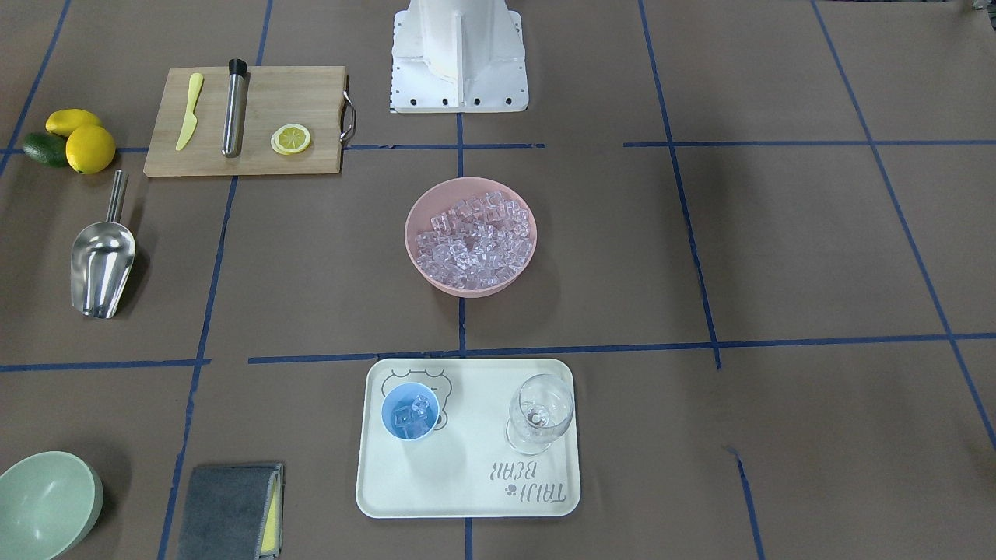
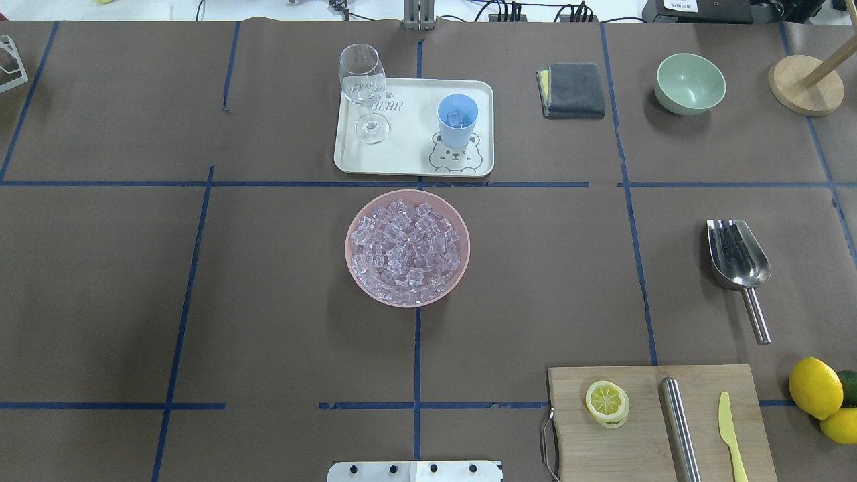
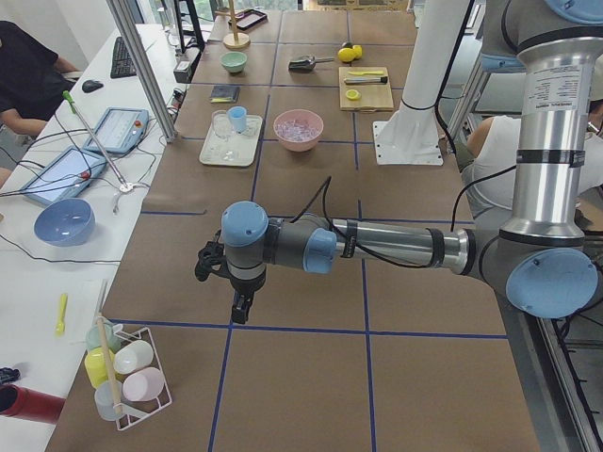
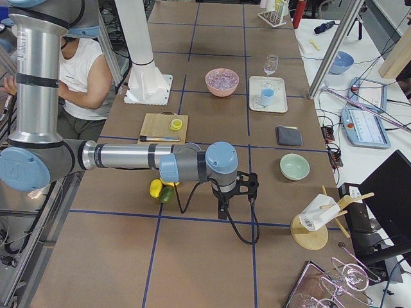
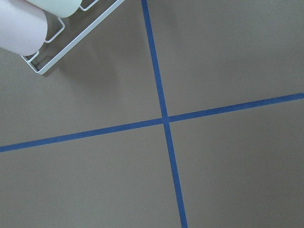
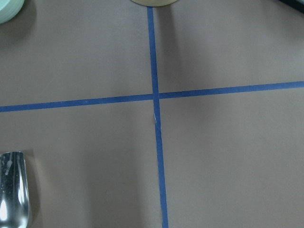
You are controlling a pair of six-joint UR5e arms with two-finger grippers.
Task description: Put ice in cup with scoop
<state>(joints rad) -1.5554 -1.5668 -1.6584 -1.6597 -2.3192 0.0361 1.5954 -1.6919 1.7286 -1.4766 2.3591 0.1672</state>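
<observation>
The ice (image 1: 475, 241) is piled in a pink bowl (image 2: 355, 227) at the table's middle. Beyond it, the light-blue cup (image 2: 458, 120) stands on a white tray (image 2: 415, 157) with a few cubes inside. The silver scoop (image 2: 738, 254) lies flat on the table on the robot's right, held by nothing; its trough edge shows in the right wrist view (image 6: 12, 190). My left gripper (image 3: 242, 306) hangs over bare table far from these things. The right gripper (image 4: 223, 206) hangs near the lemons. I cannot tell whether either is open or shut.
A wine glass (image 2: 363, 87) shares the tray. A cutting board (image 2: 643, 435) carries a lemon slice, a steel cylinder and a yellow knife; lemons (image 2: 815, 387) lie beside it. A grey cloth (image 2: 574, 89), green bowl (image 2: 690, 82), wooden stand (image 2: 805, 84) and cup rack (image 5: 52, 57) sit at the edges.
</observation>
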